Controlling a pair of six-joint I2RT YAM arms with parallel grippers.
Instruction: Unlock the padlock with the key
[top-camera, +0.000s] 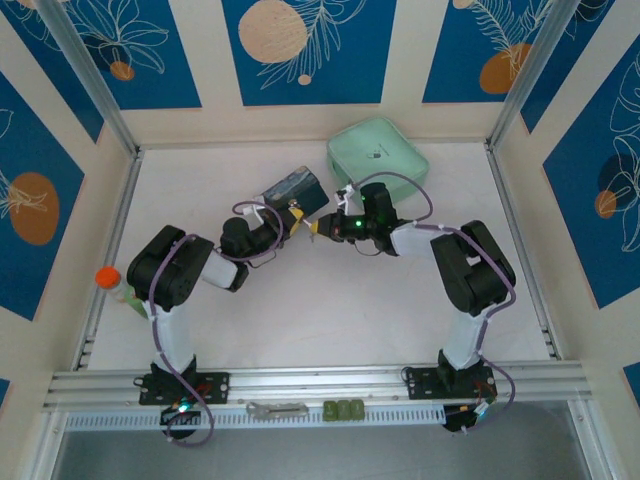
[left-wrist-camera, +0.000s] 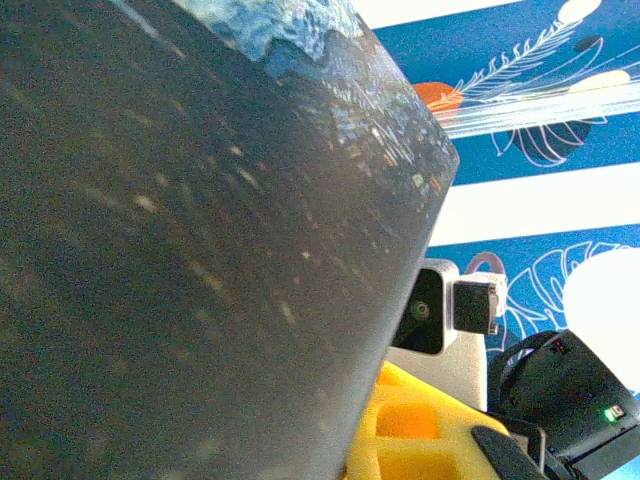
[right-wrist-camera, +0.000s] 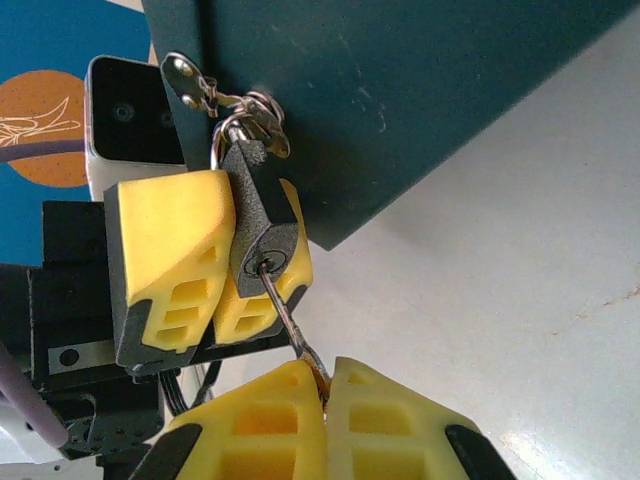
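As the overhead view opens at nine o'clock, an orange-capped bottle (top-camera: 112, 283) stands at the edge of the white tabletop (top-camera: 320, 320). The left arm bends in toward the centre. Its left end effector (top-camera: 293, 212) sits right against the painted tin box (top-camera: 295, 187), which lies just past centre toward twelve o'clock. Down at six o'clock, on the front rail, lie a flat grey metal tool (top-camera: 278, 408) and three small green blocks (top-camera: 343, 409).

Now the right wrist camera, and here's the close action! The padlock (right-wrist-camera: 262, 225) hangs by its thin shackle (right-wrist-camera: 222, 135) from the silvery hasp (right-wrist-camera: 190, 75) on the tin's dark side. The left end effector is clenched on it, one yellow finger (right-wrist-camera: 170, 255) at its nine o'clock side and the other behind it at four o'clock. The key (right-wrist-camera: 288, 318) is seated in the keyhole on the lock's lower face. Its shaft runs toward five o'clock, straight into the right arm's yellow fingers (right-wrist-camera: 390, 420). Those are pressed together with the key pinched between them: a firm grasp.

From the left wrist camera the tin's dark wall looms up close.

Back overhead, the right end effector (top-camera: 318, 228) meets the left one nose to nose at centre. A pale green lidded container (top-camera: 378, 155) rests at one o'clock, just beyond the right wrist.
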